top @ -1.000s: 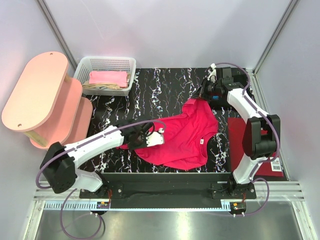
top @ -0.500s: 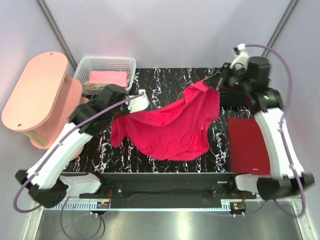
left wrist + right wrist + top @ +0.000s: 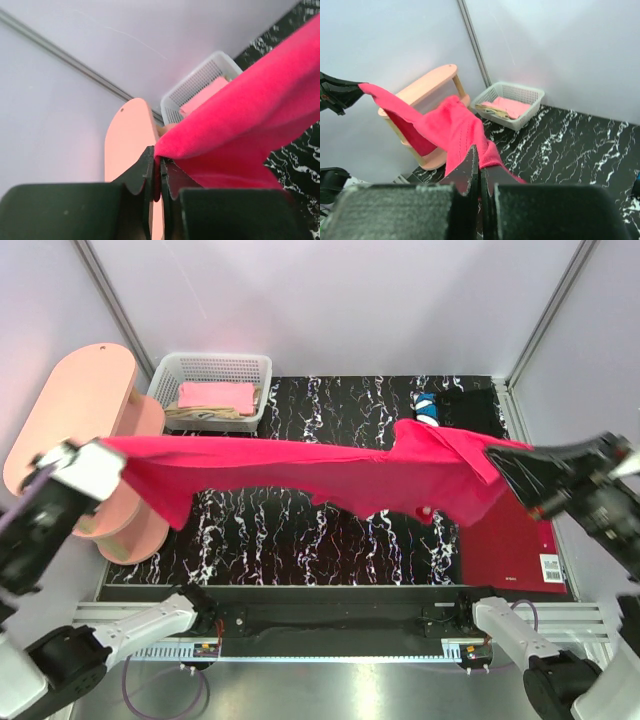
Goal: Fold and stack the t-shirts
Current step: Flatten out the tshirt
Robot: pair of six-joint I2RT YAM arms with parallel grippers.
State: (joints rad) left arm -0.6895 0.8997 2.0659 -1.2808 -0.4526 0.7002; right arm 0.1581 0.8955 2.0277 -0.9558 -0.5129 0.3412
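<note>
The crimson-red t-shirt [image 3: 330, 468] hangs stretched wide in the air above the black marbled table [image 3: 300, 550]. My left gripper [image 3: 105, 455] is shut on its left end, high over the pink shelf; the pinch shows in the left wrist view [image 3: 159, 167]. My right gripper [image 3: 492, 454] is shut on its right end; the right wrist view [image 3: 479, 162] shows cloth [image 3: 455, 127] between the jaws. The black t-shirt with a blue-white patch [image 3: 455, 405] lies at the back right. Pink and beige tees [image 3: 215, 397] lie in the basket.
A white basket [image 3: 165, 370] stands at the back left; it also shows in the left wrist view [image 3: 200, 80] and the right wrist view [image 3: 530, 107]. A pink tiered shelf [image 3: 70, 420] stands at the left. A flat dark-red rectangle with a barcode label [image 3: 520, 550] lies at the right.
Both arms have risen and swung far apart. The red t-shirt has been lifted off the table and pulled out into a long taut band.
</note>
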